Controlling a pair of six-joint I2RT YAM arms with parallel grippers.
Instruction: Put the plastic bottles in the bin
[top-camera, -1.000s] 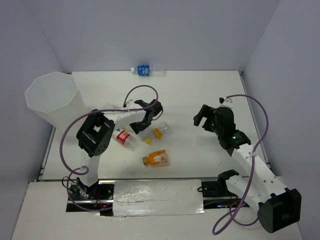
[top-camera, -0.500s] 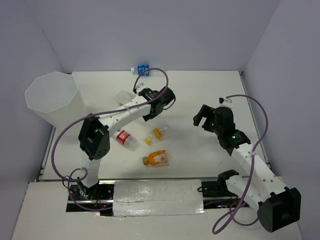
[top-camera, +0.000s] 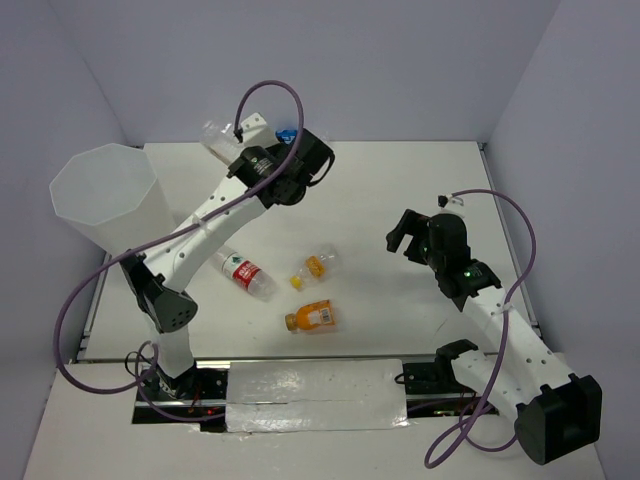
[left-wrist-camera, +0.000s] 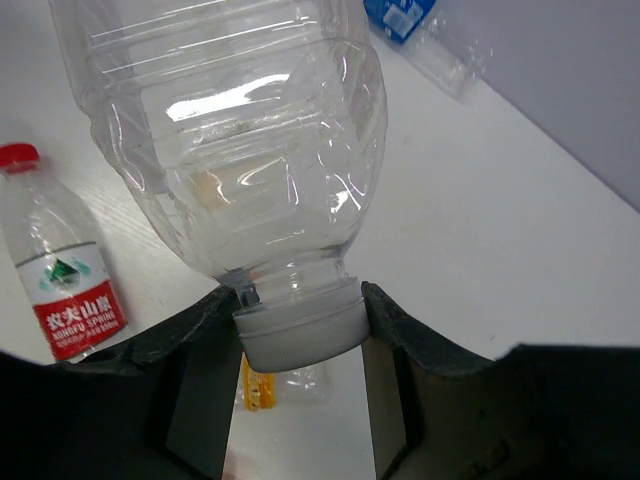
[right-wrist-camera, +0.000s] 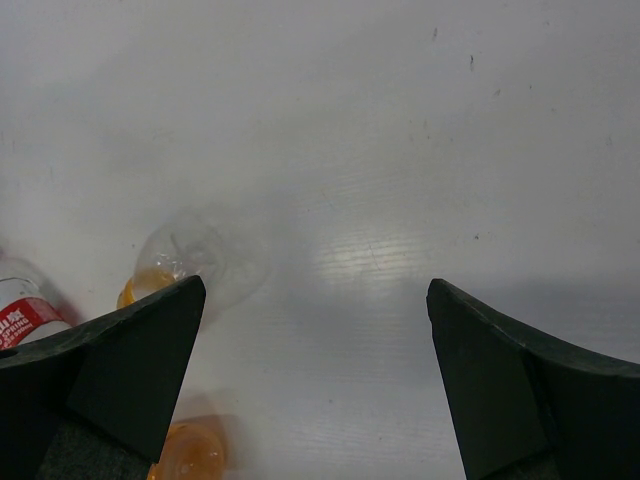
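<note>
Left fingers clamp white-capped bottle near bin.

We see a flat white tabletop with faint grain, pale lilac walls closing three sides, and a crinkled whitish sheet along its near edge.

Bin stands open-topped at left edge, left arm slanting near it. Red-capped bottle, small orange bottle, larger orange bottle litter mid-table. Bare table beyond right gripper.
</note>
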